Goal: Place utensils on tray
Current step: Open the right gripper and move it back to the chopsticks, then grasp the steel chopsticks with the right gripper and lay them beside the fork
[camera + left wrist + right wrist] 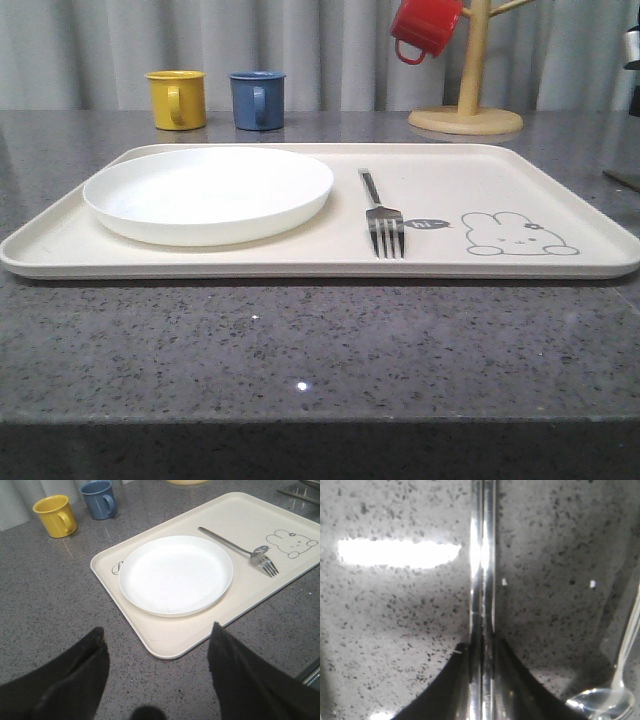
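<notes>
So the fork point(384, 217) was already lying on the tray point(560, 180), just right of the white plate point(208, 193), tines pointing toward the front edge next to the little "hi" bubble and rabbit drawing point(518, 235). The left gripper point(159, 656) hung above the grey counter point(45, 595) near the tray's corner, jaws spread wide with nothing in them. The right gripper point(483, 652) was down low over the countertop, its fingers pinched tight on the pair of chopsticks point(483, 570), which sat side by side. The spoon point(615, 680) lay on the counter just beside it. Yellow mug point(177, 99) and blue mug point(257, 99) stood behind the tray.
</notes>
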